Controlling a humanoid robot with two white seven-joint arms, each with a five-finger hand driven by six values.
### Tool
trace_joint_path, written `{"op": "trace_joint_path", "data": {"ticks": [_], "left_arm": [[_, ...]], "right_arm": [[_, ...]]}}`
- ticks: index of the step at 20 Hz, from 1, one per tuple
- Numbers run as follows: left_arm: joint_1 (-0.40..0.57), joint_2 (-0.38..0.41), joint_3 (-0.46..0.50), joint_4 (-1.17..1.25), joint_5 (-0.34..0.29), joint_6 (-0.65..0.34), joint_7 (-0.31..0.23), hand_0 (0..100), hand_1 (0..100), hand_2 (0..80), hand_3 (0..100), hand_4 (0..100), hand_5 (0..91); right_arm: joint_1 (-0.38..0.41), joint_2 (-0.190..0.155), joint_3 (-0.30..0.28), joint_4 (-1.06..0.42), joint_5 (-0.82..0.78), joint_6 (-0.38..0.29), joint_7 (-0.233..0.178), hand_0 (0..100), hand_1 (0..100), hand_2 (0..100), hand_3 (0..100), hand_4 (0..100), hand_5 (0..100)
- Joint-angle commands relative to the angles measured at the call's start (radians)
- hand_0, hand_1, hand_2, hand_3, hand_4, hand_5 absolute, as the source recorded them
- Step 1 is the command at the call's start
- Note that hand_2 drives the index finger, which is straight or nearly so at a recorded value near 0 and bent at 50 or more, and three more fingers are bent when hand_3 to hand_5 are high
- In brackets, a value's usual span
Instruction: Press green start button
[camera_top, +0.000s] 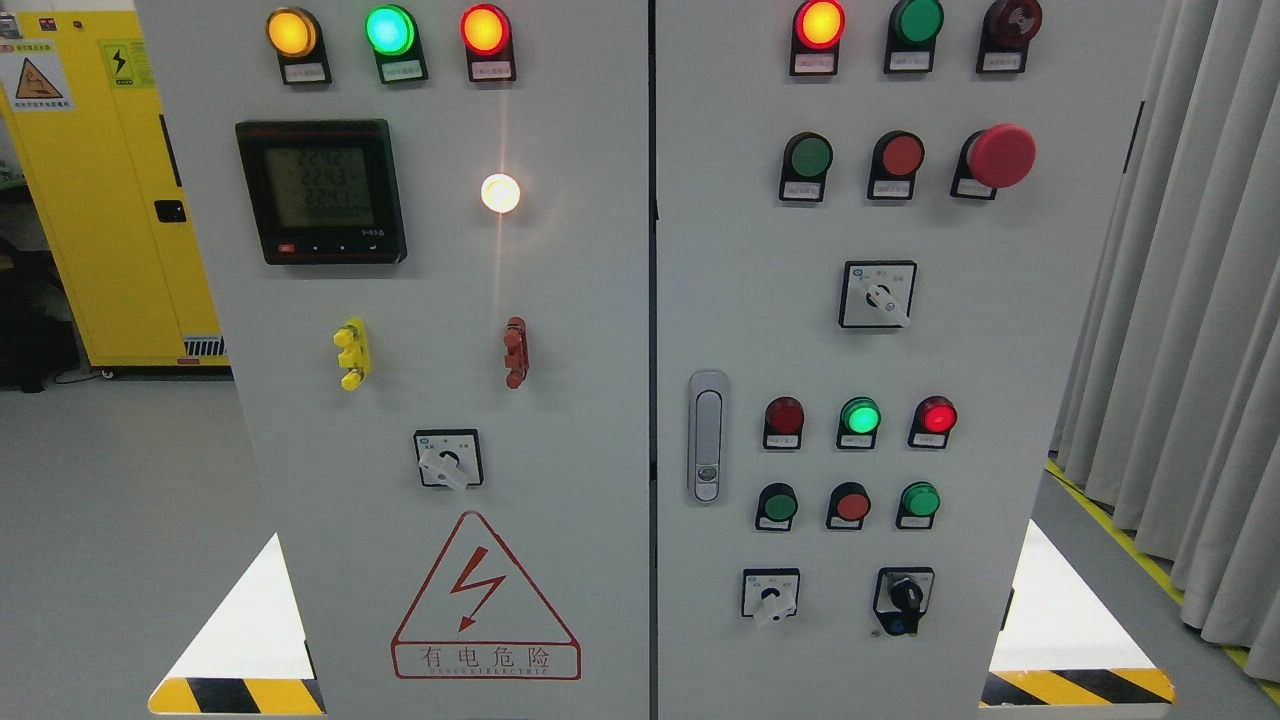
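Observation:
A grey electrical cabinet fills the head view, with two doors. On the right door (1050, 300) a green push button (808, 157) sits in the upper row, left of a red push button (902, 155) and a red mushroom stop button (1001, 156). Lower down are two more green push buttons (779, 506) (919, 500) with a red button (852, 505) between them. Above those, a green lamp (860, 416) is lit between two red lamps. No robot hand or arm shows in the view.
The left door (580, 400) carries lit yellow, green and red lamps, a digital meter (320, 190), a white lit lamp (500, 193), a rotary switch (447, 460) and a red hazard triangle. A door handle (707, 435), rotary switches and a key switch (903, 598) are on the right door. Yellow cabinet at left, grey curtain at right.

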Motion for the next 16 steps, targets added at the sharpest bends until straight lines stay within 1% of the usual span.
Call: {"op": "trace_joint_path", "data": {"ticks": [1, 7, 9, 11, 12, 13, 14, 16], "left_arm": [[-0.031, 0.007, 0.0, -0.026, 0.0, -0.001, 0.0, 12, 56, 0.0, 0, 0, 0.0], [-0.031, 0.006, 0.0, -0.028, 0.0, -0.001, 0.0, 12, 56, 0.0, 0, 0, 0.0], [-0.031, 0.006, 0.0, -0.026, 0.0, -0.001, 0.0, 12, 56, 0.0, 0, 0, 0.0], [-0.031, 0.006, 0.0, -0.026, 0.0, -0.001, 0.0, 12, 56, 0.0, 0, 0, 0.0], [-0.031, 0.006, 0.0, -0.026, 0.0, -0.001, 0.0, 12, 56, 0.0, 0, 0, 0.0], [-0.031, 0.006, 0.0, -0.026, 0.0, -0.001, 0.0, 12, 56, 0.0, 0, 0, 0.0], [-0.031, 0.003, 0.0, -0.026, 0.0, -0.001, 0.0, 12, 56, 0.0, 0, 0, 0.0], [-0.031, -0.002, 0.0, -0.028, 0.001, -0.001, 0.0, 12, 56, 0.0, 0, 0, 0.0]], "right_arm": [[-0.001, 0.0, 0.001, 0.0, -0.001, 0.0, -0.002, 18, 37, 0, 0, 0, 0], [-0.001, 0.0, 0.002, -0.004, 0.001, -0.004, 0.003, 18, 37, 0, 0, 0, 0], [-0.001, 0.002, 0.016, -0.023, 0.008, -0.01, 0.006, 18, 37, 0, 0, 0, 0], [-0.003, 0.003, 0.016, -0.1, 0.013, -0.018, 0.009, 18, 37, 0, 0, 0, 0], [-0.003, 0.011, 0.019, -0.149, 0.016, -0.018, 0.009, 18, 37, 0, 0, 0, 0], [-0.003, 0.026, 0.034, -0.22, 0.018, -0.015, 0.007, 18, 37, 0, 0, 0, 0], [0.0, 0.026, 0.041, -0.28, 0.018, -0.009, 0.007, 18, 37, 0, 0, 0, 0], [0.005, 0.028, 0.033, -0.374, 0.018, -0.001, 0.012, 18, 38, 0, 0, 0, 0]]}}
